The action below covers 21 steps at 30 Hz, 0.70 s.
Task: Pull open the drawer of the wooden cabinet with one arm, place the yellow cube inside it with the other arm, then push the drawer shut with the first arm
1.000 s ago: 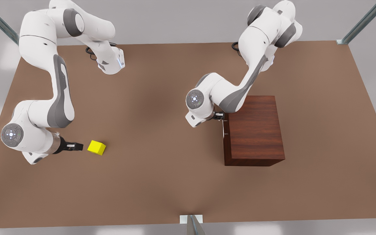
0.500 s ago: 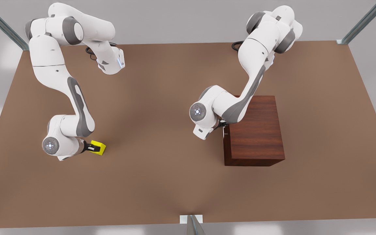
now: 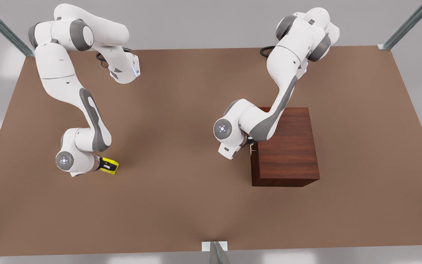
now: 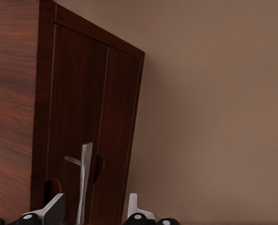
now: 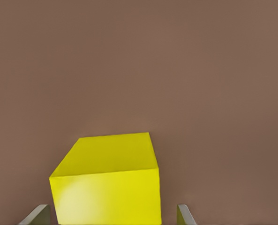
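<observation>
Yellow cube [image 5: 106, 183] sits between the spread right pincer [image 5: 111, 216]; squeeze gently. Left pincer [image 4: 94, 211], spread around the cabinet [image 3: 288, 146] handle [image 4: 85, 178], should close, then pull straight.

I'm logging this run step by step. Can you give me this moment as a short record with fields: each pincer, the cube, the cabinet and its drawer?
left pincer: open, fingers either side of the silver handle, not closed on it
right pincer: open, one finger on each side of the yellow cube
yellow cube: on the table, at the front view's left
wooden cabinet: at the front view's right
drawer: shut, front flush
task stage: nothing gripped yet
</observation>
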### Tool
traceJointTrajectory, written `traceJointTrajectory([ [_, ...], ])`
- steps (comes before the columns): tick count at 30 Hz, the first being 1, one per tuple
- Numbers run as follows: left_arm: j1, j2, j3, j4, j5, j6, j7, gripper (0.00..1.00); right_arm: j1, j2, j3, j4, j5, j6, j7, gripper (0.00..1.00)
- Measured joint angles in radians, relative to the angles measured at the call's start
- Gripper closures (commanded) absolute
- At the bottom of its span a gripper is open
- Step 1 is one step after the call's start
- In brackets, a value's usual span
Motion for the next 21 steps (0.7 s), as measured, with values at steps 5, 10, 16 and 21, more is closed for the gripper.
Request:
traceJointTrajectory([
  [5, 0.000, 0.017, 0.009, -0.001, 0.003, -0.002, 0.017, 0.27, 0.001, 0.030, 0.000, -0.005, -0.001, 0.063, 0.021, 0.00],
  [10, -0.002, 0.037, 0.010, -0.001, 0.012, 0.006, 0.031, 0.28, -0.001, 0.039, 0.000, -0.008, -0.002, 0.119, 0.036, 0.17],
  [16, -0.022, 0.051, 0.006, 0.000, 0.014, 0.035, 0.032, 0.29, 0.011, 0.036, 0.002, -0.020, 0.002, 0.164, 0.046, 0.31],
  [21, -0.054, 0.052, 0.001, 0.005, 0.013, 0.058, 0.016, 0.29, 0.011, -0.020, 0.016, 0.061, 0.002, 0.119, 0.044, 0.31],
])
